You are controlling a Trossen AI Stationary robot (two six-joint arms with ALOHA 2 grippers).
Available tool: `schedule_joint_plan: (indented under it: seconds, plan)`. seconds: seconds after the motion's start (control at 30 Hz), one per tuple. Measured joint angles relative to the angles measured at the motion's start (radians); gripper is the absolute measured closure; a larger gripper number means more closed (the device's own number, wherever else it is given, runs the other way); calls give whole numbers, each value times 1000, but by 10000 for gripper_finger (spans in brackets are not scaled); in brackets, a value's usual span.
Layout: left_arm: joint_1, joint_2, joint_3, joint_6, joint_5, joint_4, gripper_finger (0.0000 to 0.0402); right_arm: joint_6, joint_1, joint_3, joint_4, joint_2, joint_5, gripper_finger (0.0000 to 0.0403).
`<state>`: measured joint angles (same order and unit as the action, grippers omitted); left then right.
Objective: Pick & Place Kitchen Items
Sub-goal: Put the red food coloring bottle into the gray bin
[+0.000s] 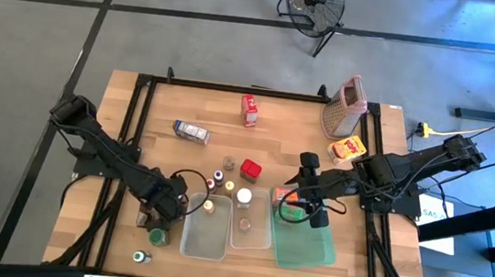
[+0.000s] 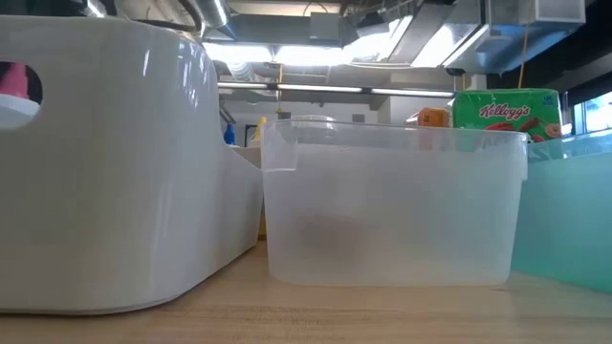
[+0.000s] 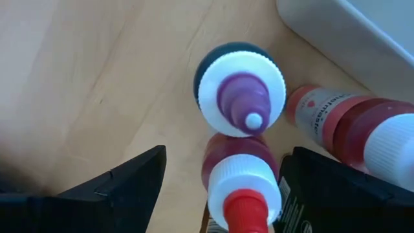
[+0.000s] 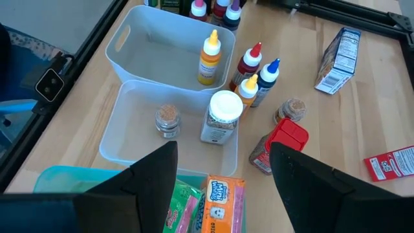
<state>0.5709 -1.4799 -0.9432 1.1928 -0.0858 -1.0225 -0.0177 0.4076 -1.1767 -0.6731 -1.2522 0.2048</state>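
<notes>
My left gripper (image 1: 165, 208) points straight down beside the left clear tub (image 1: 206, 228), open. In the left wrist view its fingers (image 3: 123, 188) stand on either side of a small red bottle with a white cap and red tip (image 3: 242, 191). A purple-tipped bottle (image 3: 240, 94) stands just beyond it, and another red bottle (image 3: 343, 126) stands near the tub. My right gripper (image 1: 306, 209) hangs open above the green tray (image 1: 305, 246), nothing between its fingers. A green carton (image 4: 181, 213) and an orange carton (image 4: 220, 207) lie in the tray.
The second tub (image 4: 129, 129) holds a cork-lidded jar (image 4: 167, 120) and a white-capped jar (image 4: 223, 116). Small bottles (image 4: 255, 74), a red-capped jar (image 4: 278, 145), a blue carton (image 1: 192, 132), a red carton (image 1: 249, 110), a yellow carton (image 1: 348, 149) and the grater (image 1: 345, 107) stand on the table beyond.
</notes>
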Motion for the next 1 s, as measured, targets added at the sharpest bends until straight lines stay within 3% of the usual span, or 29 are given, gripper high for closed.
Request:
schedule_joint_plan:
  seconds: [0.27, 1.0]
  plan:
    - [-4, 0, 1, -2, 6, 0, 81, 0, 0, 0, 0, 0, 0, 155]
    - [-4, -2, 2, -20, 28, 5, 213, 0, 0, 0, -2, 0, 0, 155]
